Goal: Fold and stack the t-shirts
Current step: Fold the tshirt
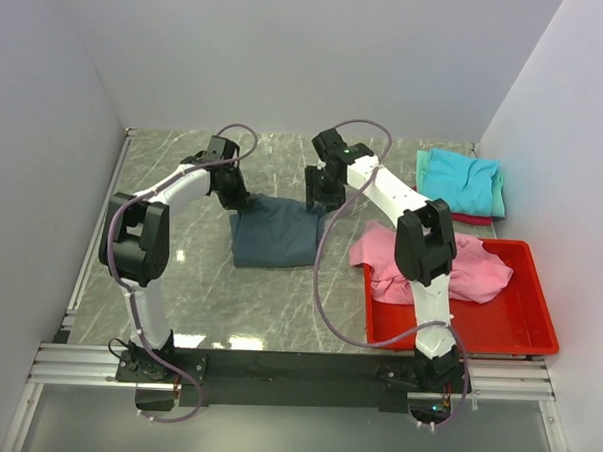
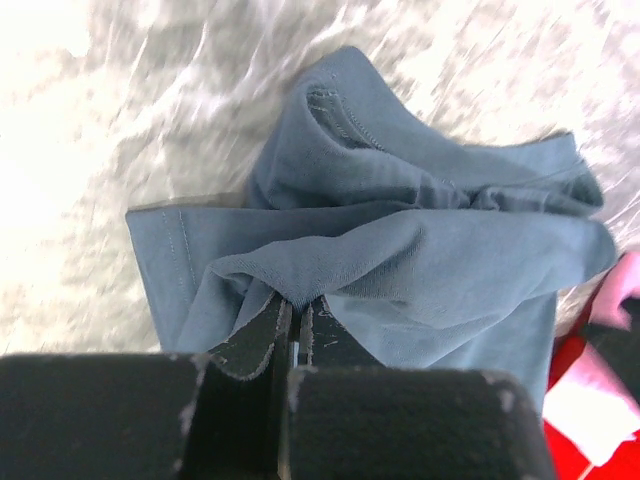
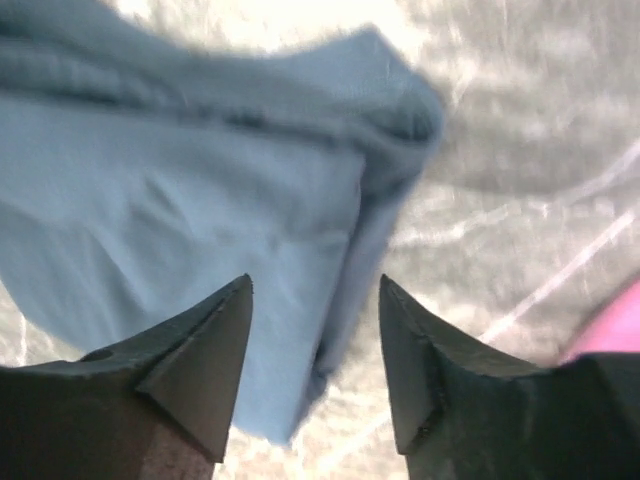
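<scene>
The slate blue-grey t-shirt (image 1: 276, 233) lay partly folded on the marble table (image 1: 174, 170), between the two arms and near the middle of the surface. The left gripper (image 1: 233, 195) sat at the shirt's far left corner. In the left wrist view its fingers (image 2: 250, 345) were pressed together on a raised fold of the cloth, which ran up out of the pinch and spread away across the table in loose creases. The right gripper (image 1: 320, 192) hung over the shirt's far right corner. In the blurred right wrist view its two fingers (image 3: 205, 370) stood well apart, and the shirt's edge showed below the gap between them. The left finger was over cloth and the right one over bare marble. Nothing was pinched there, and whether either tip touched the fabric could not be told.

Five t-shirts were in sight. One was the slate shirt. One pink t-shirt (image 1: 480, 274) lay crumpled, draped over the left rim of the single red plastic bin (image 1: 522, 331). Three more were folded in a stack at the far right: a turquoise t-shirt (image 1: 459, 178) on top, a mint t-shirt (image 1: 500, 197) showing at its edge, and a red t-shirt (image 1: 474, 220) beneath.
</scene>
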You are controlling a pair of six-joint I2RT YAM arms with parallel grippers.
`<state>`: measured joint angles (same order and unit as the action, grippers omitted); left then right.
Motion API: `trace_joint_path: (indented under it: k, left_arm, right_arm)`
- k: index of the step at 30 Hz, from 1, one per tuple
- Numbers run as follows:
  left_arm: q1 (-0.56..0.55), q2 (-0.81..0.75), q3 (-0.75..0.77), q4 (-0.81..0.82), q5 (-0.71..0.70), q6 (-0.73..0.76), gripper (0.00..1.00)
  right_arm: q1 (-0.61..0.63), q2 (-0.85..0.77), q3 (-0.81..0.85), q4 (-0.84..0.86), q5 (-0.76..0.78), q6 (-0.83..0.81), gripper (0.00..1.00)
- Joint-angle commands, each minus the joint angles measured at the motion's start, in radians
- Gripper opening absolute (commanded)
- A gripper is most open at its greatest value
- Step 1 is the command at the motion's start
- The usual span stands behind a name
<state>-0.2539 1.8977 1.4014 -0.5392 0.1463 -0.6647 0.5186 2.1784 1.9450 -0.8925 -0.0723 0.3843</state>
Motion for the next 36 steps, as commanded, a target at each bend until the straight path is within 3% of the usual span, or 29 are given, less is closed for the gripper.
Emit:
trace_joint_path:
  k: [1,10,18,36]
  left_arm:
    - [0.004,0.023,0.076,0.033,0.021,0.028,0.01]
    - [0.005,0.081,0.137,0.041,0.039,0.02,0.01]
    - [0.005,0.098,0.143,0.042,0.055,0.022,0.01]
    - [0.005,0.153,0.225,0.05,0.084,0.011,0.01]
  right_arm:
    - [0.001,-0.156,-0.076,0.05,-0.038,0.013,0.63]
    - [0.004,-0.33,-0.337,0.105,-0.178,0.03,0.62]
    - [0.027,-0.293,-0.409,0.155,-0.213,0.037,0.59]
    - [0.063,-0.21,-0.58,0.155,-0.037,0.025,0.59]
